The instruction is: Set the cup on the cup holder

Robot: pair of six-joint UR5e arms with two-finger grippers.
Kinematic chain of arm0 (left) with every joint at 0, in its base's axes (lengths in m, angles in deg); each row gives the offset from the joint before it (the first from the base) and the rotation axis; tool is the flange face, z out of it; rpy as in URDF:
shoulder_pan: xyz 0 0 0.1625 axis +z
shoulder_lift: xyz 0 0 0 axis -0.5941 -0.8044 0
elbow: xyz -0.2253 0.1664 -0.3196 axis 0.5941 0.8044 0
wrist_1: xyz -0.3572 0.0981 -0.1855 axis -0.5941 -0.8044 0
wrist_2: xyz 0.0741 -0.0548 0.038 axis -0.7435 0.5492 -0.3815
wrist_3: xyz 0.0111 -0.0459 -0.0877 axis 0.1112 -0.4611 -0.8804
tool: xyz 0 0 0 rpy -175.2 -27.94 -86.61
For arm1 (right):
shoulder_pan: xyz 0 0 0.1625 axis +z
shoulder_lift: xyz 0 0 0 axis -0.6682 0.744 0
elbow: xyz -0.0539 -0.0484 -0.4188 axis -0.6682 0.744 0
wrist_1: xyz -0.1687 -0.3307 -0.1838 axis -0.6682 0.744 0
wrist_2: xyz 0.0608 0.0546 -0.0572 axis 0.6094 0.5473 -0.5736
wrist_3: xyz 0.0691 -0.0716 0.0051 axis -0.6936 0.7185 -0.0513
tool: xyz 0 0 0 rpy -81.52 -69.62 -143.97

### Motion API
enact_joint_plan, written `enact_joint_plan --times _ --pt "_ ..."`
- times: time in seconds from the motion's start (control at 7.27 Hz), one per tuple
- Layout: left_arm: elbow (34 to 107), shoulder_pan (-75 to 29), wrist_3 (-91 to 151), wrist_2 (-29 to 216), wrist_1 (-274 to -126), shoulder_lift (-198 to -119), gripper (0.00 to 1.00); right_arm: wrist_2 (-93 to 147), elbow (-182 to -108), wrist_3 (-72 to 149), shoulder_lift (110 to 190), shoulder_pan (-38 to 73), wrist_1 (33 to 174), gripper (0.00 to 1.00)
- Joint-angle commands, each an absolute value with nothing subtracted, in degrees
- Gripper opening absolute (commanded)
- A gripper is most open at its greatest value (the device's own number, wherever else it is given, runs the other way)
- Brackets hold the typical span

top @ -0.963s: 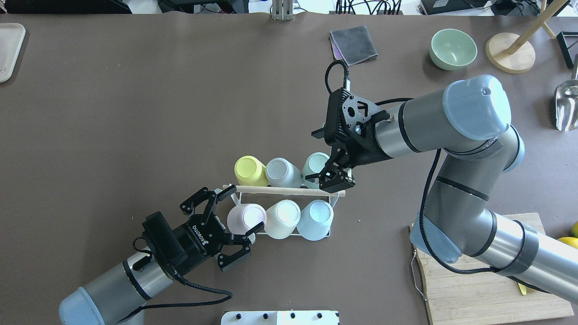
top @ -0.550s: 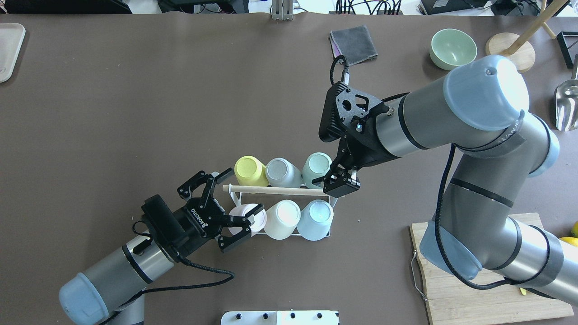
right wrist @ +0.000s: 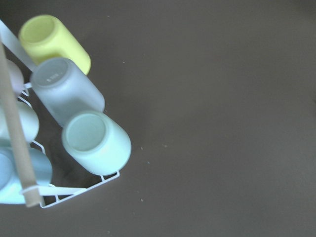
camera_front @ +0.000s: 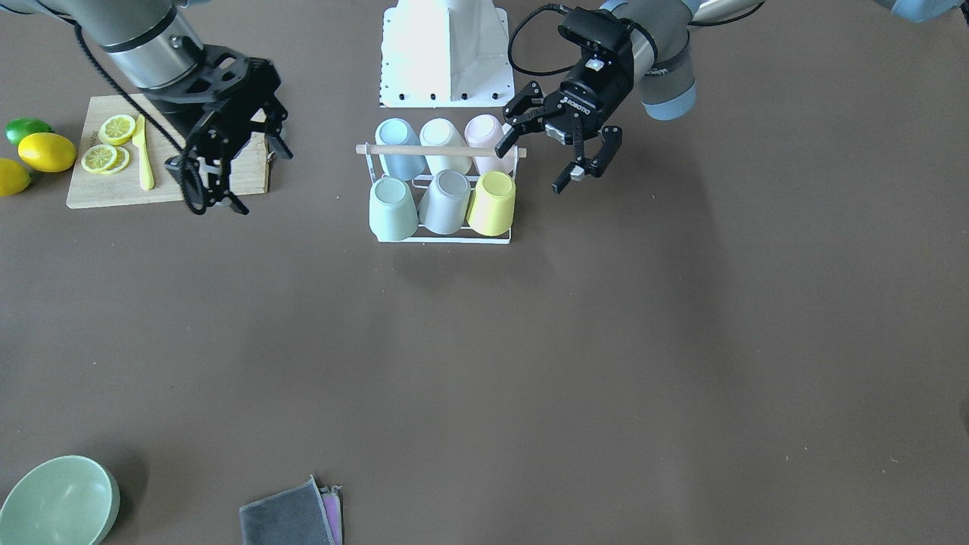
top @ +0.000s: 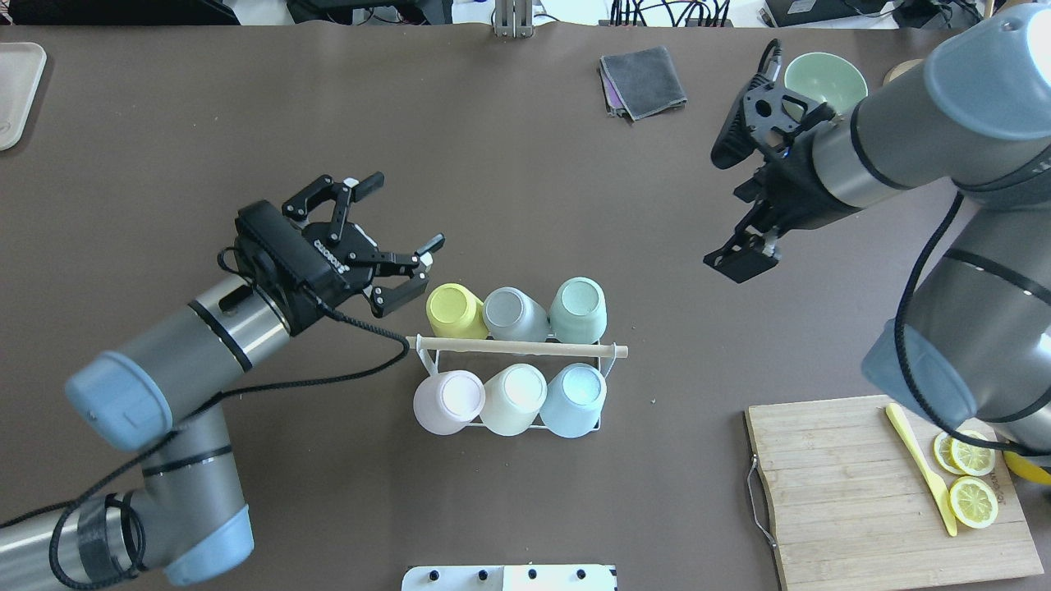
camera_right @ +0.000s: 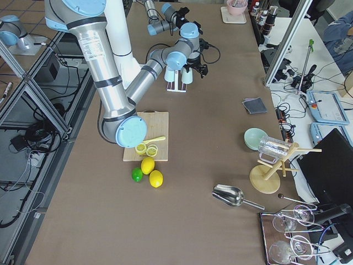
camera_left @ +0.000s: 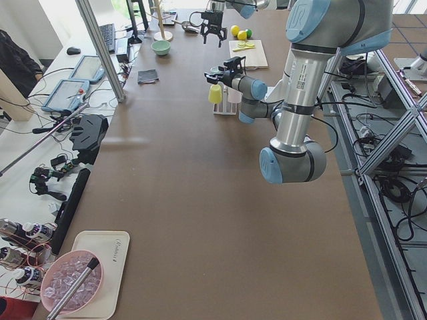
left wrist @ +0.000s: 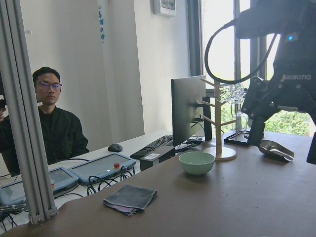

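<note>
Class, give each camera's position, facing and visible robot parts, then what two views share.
Front-facing: across the table, facing the robot; left gripper, right gripper.
Overhead: behind the robot, looking down; left arm, right arm.
Left: table's left end; left arm nearest.
Right: table's right end; right arm nearest.
Left wrist: faces the green bowl; right gripper.
Right wrist: down on the cup holder; no robot.
Shared: front-facing and overhead show six cups.
</note>
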State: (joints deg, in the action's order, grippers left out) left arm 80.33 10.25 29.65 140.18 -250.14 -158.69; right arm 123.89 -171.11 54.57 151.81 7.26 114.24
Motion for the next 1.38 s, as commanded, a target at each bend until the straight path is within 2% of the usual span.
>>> enact_joint_plan --times 0.0,0.28,0.83,1.24 --pt "80.35 -0.17 28.25 153.67 -237.01 -159.51 0.98 126.36 -170.28 54.70 160.04 16.66 117.22 1.00" --pt "80.96 -3.96 27.28 164.73 -226.14 -159.07 0.98 129.35 -165.56 54.96 168.39 24.47 116.88 1.00" --pt "83.07 -7.48 24.81 182.85 -198.97 -158.64 0.98 138.31 -140.27 54.88 169.05 45.58 116.96 1.00" --pt "83.34 -12.94 25.42 190.64 -177.68 -158.20 0.98 137.63 -139.17 54.88 171.42 48.43 117.14 1.00"
